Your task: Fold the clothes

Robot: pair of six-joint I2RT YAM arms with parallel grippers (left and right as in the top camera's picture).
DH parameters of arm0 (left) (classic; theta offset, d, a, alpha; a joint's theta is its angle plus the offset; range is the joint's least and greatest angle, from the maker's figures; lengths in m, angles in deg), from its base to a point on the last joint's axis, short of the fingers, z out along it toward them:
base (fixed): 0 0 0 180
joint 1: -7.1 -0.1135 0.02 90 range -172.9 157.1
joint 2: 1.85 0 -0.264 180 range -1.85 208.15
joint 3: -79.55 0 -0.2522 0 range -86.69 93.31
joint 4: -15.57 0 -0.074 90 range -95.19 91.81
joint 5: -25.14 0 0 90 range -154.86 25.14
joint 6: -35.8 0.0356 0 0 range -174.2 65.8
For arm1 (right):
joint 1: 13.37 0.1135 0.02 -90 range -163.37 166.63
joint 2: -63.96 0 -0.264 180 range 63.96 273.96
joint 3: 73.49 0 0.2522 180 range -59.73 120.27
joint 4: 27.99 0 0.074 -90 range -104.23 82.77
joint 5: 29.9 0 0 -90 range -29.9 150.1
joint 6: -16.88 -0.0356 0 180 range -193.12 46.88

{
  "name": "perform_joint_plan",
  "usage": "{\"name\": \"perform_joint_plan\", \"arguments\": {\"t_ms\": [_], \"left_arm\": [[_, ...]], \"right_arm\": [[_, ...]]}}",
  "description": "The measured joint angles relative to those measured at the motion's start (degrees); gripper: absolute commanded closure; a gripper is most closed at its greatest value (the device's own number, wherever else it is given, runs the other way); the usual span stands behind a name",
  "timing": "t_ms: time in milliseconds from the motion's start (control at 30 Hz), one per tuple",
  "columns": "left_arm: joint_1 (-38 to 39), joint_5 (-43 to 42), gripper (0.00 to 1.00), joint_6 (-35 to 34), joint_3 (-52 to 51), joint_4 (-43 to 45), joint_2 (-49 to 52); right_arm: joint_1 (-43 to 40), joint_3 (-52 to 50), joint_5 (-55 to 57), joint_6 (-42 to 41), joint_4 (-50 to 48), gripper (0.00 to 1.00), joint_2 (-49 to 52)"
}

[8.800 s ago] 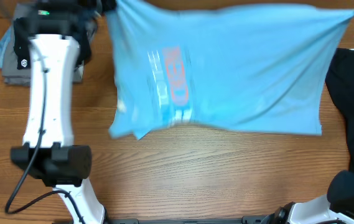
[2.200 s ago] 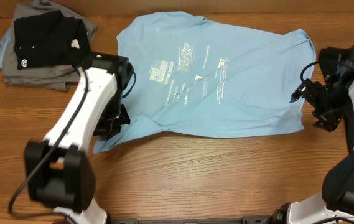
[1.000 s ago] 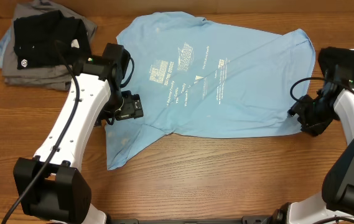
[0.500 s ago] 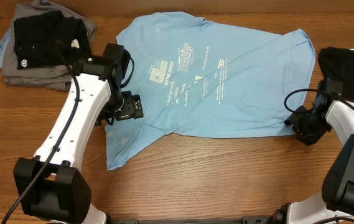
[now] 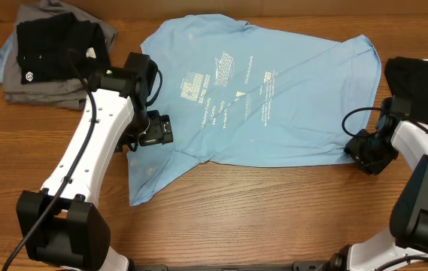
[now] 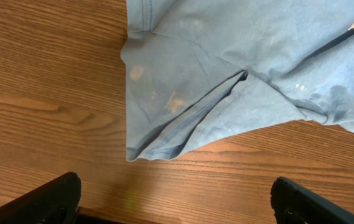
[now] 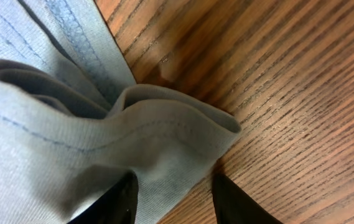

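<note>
Shirt: your light blue T-shirt (image 5: 274, 113) lies spread on the wooden table (image 5: 259, 218), print side up, with the white lettering (image 5: 229, 90) around the middle. It's mostly flat with a few creases.
Shirt's near-left corner: one flap (image 6: 164, 124) sticks out toward the table's near edge. It has a stitched hem and a couple of pale orange-ish blotches on it.
Left gripper (image 5: 150, 129): it hangs above the shirt's left edge, just beyond that flap. The jaws are as wide as they go, the two fingers (image 6: 46, 199) sit at the far corners of your wrist view, and there's nothing between them but cloth and wood below.
Right gripper (image 5: 365, 154): it's down at the shirt's near-right corner. The jaws are narrow, with a bunched fold of the hem sitting between the fingers (image 7: 111, 199). One finger touches the cloth. Honestly you can't tell from the wrist view whether it's actually pinched.
Far-left corner: a pile of grey garments (image 5: 44, 89) with a small black shirt (image 5: 56, 41) on top, apart from the blue one.
Right edge: a dark garment (image 5: 424, 83) lies there, just beside the blue shirt's right side.
</note>
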Motion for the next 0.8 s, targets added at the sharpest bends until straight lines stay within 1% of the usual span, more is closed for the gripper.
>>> {"name": "perform_joint_plan", "arguments": {"t_ms": [67, 133, 167, 300, 600, 700, 800], "left_arm": [[0.0, 0.0, 0.00, 0.0, 0.0, 0.0, 0.0], [0.0, 0.0, 0.00, 0.0, 0.0, 0.0, 0.0], [0.0, 0.0, 0.00, 0.0, 0.0, 0.0, 0.0], [0.0, 0.0, 0.00, 0.0, 0.0, 0.0, 0.0], [0.0, 0.0, 0.00, 0.0, 0.0, -0.2, 0.0], [0.0, 0.0, 0.00, 0.0, 0.0, -0.2, 0.0], [0.0, 0.0, 0.00, 0.0, 0.0, -0.2, 0.0]], "right_arm": [[0.0, 0.0, 0.2, 0.0, 0.1, 0.81, 0.0], [0.0, 0.0, 0.5, -0.2, 0.6, 0.94, 0.0], [-0.1, -0.1, 0.8, -0.4, 1.0, 0.96, 0.0], [0.0, -0.1, 1.1, -1.5, 2.5, 0.96, 0.0], [0.0, -0.6, 4.4, -9.6, 11.5, 0.96, -0.3], [-0.1, -0.9, 5.6, -12.6, 15.9, 0.96, -2.8], [-0.1, -0.9, 7.0, -14.4, 19.3, 0.96, -7.7]]}}
